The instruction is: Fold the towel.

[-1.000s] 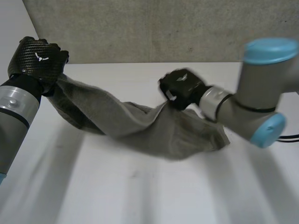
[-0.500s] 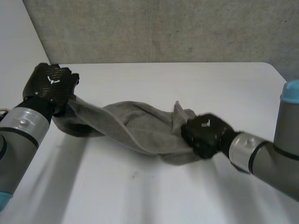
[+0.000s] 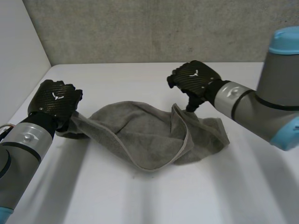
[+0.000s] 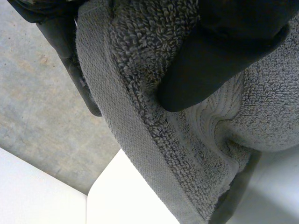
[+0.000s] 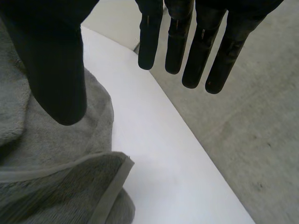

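Down on the flat white table (image 3: 196, 196) now: a soft grey fluffy towel (image 3: 140, 135), lying in a lumpy heap. Hung up in the air a second ago, stretched from hand to hand. Not any more.

Over at the black left hand (image 3: 53, 99): curled up tight round one end of the towel, squeezing the fluffy cloth and its flat woven border between thumb and fingers (image 4: 219, 56). Moved lower than before, but still well above the table, with that end held up.

Over at the black right hand (image 3: 194, 79): wide open, with straight fingers (image 5: 201, 51) and the thumb spread apart, holding nothing. Was clamped on the other end half a second ago, low and nearer the robot. Has let go, gone up and away, and hangs close over the far side of the heap. Hard to tell if the thumb tip brushes the cloth. Below its thumb, the dropped end of the towel, with a border edge curling over the top. Past its fingertips, bare table and then the rough grey wall (image 3: 140, 28).

So, probably: a first fold, made by dropping one end onto the rest. Not a tidy one, though. Lots of bumps, a wavy edge across the middle, corners not lined up. Still more to do: grab a fresh edge with the free hand, pull flat, then fold again. Careful with the left end too, since tugging may drag the whole heap sideways.
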Robot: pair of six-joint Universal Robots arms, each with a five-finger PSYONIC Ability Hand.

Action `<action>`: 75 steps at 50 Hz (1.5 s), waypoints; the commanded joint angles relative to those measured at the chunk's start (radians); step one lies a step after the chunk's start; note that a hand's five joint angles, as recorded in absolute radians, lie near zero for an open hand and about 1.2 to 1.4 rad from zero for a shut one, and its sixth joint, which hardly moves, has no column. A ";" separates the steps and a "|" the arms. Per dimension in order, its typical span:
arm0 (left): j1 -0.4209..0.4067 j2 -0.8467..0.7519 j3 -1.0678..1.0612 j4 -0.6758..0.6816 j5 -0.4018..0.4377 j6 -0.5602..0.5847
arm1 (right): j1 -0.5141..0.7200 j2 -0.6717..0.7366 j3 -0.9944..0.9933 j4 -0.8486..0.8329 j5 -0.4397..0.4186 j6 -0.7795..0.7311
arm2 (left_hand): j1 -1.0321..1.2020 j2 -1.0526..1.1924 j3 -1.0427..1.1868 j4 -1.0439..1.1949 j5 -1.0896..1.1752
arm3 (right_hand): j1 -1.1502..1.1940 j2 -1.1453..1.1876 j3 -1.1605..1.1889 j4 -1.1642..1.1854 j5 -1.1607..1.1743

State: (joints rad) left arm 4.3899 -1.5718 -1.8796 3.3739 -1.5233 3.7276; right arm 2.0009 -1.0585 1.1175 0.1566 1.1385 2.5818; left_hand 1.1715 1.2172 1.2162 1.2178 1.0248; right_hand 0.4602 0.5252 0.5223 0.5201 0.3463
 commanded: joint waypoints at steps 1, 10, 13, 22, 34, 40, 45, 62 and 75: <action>0.000 -0.004 -0.001 0.001 0.000 0.000 | 0.033 0.162 -0.120 0.033 -0.011 -0.217 | 0.225 0.179 0.180 0.178 0.197 | 0.062 -0.003 0.000 0.002 0.002; 0.003 -0.005 -0.004 0.002 0.002 0.000 | 0.036 0.212 -0.122 0.054 0.004 -0.477 | 0.225 0.179 0.180 0.178 0.197 | 0.042 -0.023 -0.020 -0.018 -0.019; 0.005 -0.010 -0.004 0.004 0.002 0.000 | 0.036 0.221 -0.120 0.055 0.003 -0.519 | 0.225 0.179 0.180 0.178 0.197 | 0.030 -0.035 -0.032 -0.030 -0.031; 0.005 -0.011 -0.007 0.004 0.002 0.000 | 0.033 0.275 -0.120 0.044 -0.040 -0.531 | 0.225 0.179 0.180 0.178 0.197 | 0.033 -0.032 -0.029 -0.027 -0.028; 0.010 -0.011 -0.004 0.004 0.002 0.000 | 0.027 0.351 -0.122 -0.016 -0.092 -0.548 | 0.225 0.179 0.180 0.178 0.197 | 0.464 0.399 0.402 0.405 0.404; 0.016 -0.010 0.004 0.005 0.002 0.000 | 0.013 0.270 -0.117 -0.017 -0.057 -0.510 | 0.225 0.179 0.180 0.178 0.197 | 0.936 0.871 0.874 0.876 0.875; 0.017 -0.005 0.016 0.007 0.002 0.000 | -0.042 0.115 -0.082 -0.016 -0.048 -0.318 | 0.225 0.179 0.180 0.178 0.197 | 0.936 0.871 0.874 0.876 0.875; 0.040 0.047 0.027 0.005 -0.009 -0.101 | -0.240 -0.383 0.168 0.360 0.156 -0.244 | 0.225 0.179 0.180 0.178 0.197 | 0.936 0.871 0.874 0.876 0.875; -0.004 -0.233 0.098 -0.044 -0.009 -0.109 | -0.183 -0.171 0.309 0.396 0.190 -0.379 | 0.225 0.179 0.180 0.178 0.197 | 0.936 0.871 0.874 0.876 0.875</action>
State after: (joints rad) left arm 4.4074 -1.6263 -1.8542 3.3546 -1.5303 3.6107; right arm 1.7657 -1.4192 1.3957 0.5607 1.3060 2.2410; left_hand 1.1715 1.2172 1.2162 1.2178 1.0248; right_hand 0.9693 1.1739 1.1858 1.1933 0.9806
